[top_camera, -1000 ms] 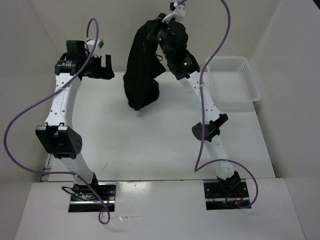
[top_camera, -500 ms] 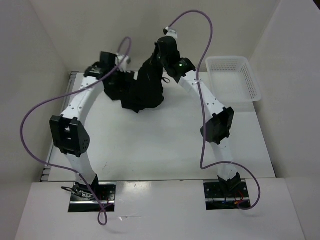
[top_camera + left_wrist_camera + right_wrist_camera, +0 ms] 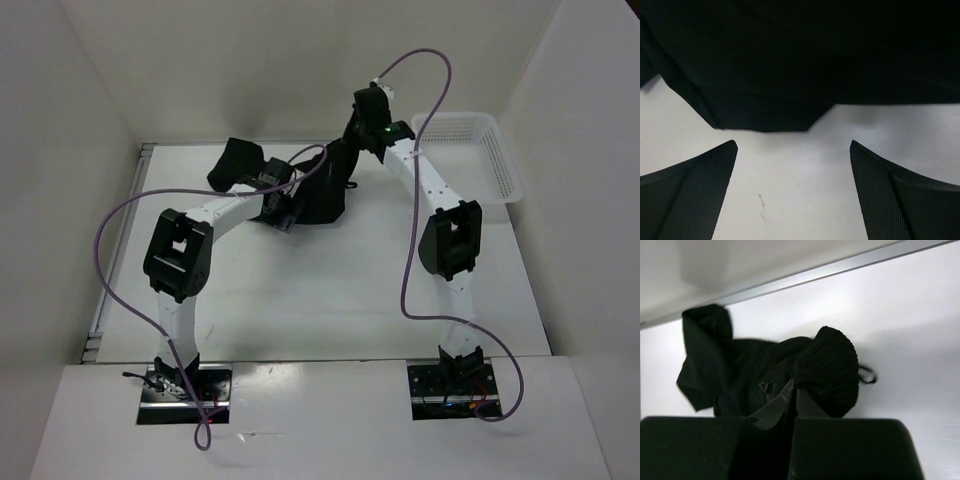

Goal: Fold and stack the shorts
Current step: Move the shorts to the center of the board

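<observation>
The black shorts (image 3: 320, 195) lie bunched at the back middle of the table. My right gripper (image 3: 350, 150) is shut on their ribbed waistband (image 3: 832, 367) at the right end and holds that end well above the table. My left gripper (image 3: 285, 205) is open at the middle of the heap's front edge. In the left wrist view its fingers (image 3: 695, 190) stand wide apart over bare table, just short of the fabric's hem (image 3: 765, 120). The rest of the shorts (image 3: 735, 370) trails left in the right wrist view. No logo shows.
A white mesh basket (image 3: 470, 155) stands at the back right of the table. A metal rail (image 3: 815, 272) runs along the table's far edge, close behind the shorts. White walls enclose the table on the left, back and right.
My right gripper has lowered the hanging shorts onto the table and moved right. My left arm has swung in from the far left to the middle of the heap's front edge.
</observation>
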Motion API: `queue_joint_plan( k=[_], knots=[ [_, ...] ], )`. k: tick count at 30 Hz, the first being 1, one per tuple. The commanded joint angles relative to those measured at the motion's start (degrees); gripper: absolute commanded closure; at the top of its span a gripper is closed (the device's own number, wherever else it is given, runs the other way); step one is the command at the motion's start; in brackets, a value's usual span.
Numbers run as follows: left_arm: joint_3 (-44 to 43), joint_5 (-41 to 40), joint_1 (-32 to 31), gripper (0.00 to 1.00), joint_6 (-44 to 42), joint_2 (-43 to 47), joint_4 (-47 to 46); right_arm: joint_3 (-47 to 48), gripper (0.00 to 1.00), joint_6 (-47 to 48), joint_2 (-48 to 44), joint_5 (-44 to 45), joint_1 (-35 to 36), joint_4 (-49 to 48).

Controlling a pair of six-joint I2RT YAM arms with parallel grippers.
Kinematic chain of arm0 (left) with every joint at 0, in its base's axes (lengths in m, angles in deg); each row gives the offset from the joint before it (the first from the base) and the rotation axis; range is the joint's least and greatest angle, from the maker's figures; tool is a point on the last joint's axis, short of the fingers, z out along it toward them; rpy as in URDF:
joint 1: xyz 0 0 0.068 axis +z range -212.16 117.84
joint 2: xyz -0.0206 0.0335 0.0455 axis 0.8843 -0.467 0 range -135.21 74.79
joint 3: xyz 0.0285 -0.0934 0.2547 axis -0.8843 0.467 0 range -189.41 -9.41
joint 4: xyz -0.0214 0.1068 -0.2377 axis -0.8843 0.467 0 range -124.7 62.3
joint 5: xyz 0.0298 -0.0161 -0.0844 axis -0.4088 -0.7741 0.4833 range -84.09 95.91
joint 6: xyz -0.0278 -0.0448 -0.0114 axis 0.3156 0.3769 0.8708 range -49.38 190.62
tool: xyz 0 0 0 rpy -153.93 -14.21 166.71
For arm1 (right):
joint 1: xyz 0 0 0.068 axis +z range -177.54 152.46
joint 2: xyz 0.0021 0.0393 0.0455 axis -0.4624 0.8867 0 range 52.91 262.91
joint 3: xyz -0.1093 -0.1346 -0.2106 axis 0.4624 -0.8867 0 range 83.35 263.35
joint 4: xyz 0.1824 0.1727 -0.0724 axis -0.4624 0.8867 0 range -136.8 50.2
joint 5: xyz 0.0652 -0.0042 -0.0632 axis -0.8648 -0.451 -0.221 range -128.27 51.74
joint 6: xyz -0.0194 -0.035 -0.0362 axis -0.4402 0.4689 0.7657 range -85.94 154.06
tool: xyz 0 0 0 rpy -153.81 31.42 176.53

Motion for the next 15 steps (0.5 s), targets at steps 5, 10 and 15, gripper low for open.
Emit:
queue_joint_plan(
  k=[5, 10, 15],
  knots=[
    [-5.41, -9.41, -0.23, 0.0, -0.16, -8.37, -9.13, -1.32, 1.0, -0.31, -1.74, -2.05, -3.12, -4.08],
    [-5.94, -5.82, -0.23, 0.28, -0.16, -9.6, -7.64, -1.32, 1.0, -0.31, -0.51, -3.54, -4.79, -4.08],
    [-7.17, -4.67, -0.23, 1.0, -0.16, -11.72, -7.1, -0.79, 1.0, 0.21, 0.02, -4.95, -5.32, -4.61]
  ],
)
